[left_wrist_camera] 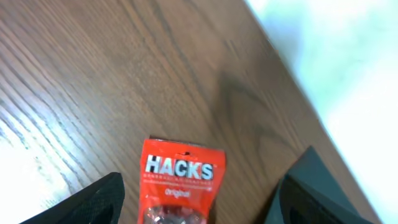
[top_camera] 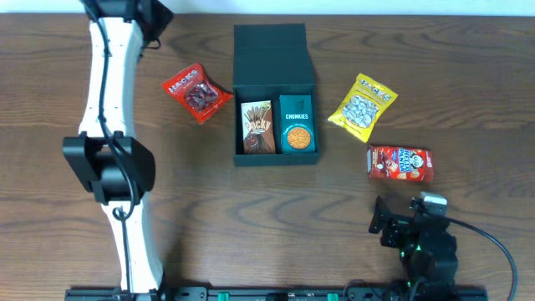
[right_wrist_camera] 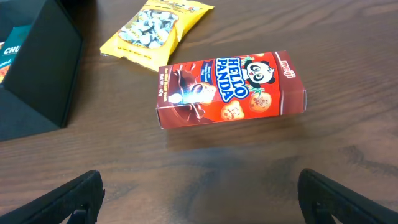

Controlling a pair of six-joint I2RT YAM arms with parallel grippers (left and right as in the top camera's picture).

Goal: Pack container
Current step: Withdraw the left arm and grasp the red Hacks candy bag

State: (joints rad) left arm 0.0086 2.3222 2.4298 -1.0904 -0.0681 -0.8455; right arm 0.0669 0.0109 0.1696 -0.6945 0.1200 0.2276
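Observation:
The dark teal container (top_camera: 275, 157) stands open at mid table, its lid (top_camera: 272, 52) folded back. A Pocky box (top_camera: 257, 128) and a Chunkies box (top_camera: 296, 124) lie inside it. A red Hacks packet (top_camera: 196, 92) lies to its left. A yellow candy packet (top_camera: 361, 104) and a red Hello Panda box (top_camera: 399, 162) lie to its right. My left gripper (left_wrist_camera: 193, 208) is open and empty, hovering behind and to the left of the Hacks packet (left_wrist_camera: 180, 177). My right gripper (right_wrist_camera: 208, 205) is open and empty, short of the Hello Panda box (right_wrist_camera: 230, 90).
The left arm's white links (top_camera: 113, 125) stretch along the left side of the table. The right arm (top_camera: 422, 242) sits at the front right edge. The container's wall (right_wrist_camera: 43, 68) and the yellow packet (right_wrist_camera: 155, 28) show in the right wrist view.

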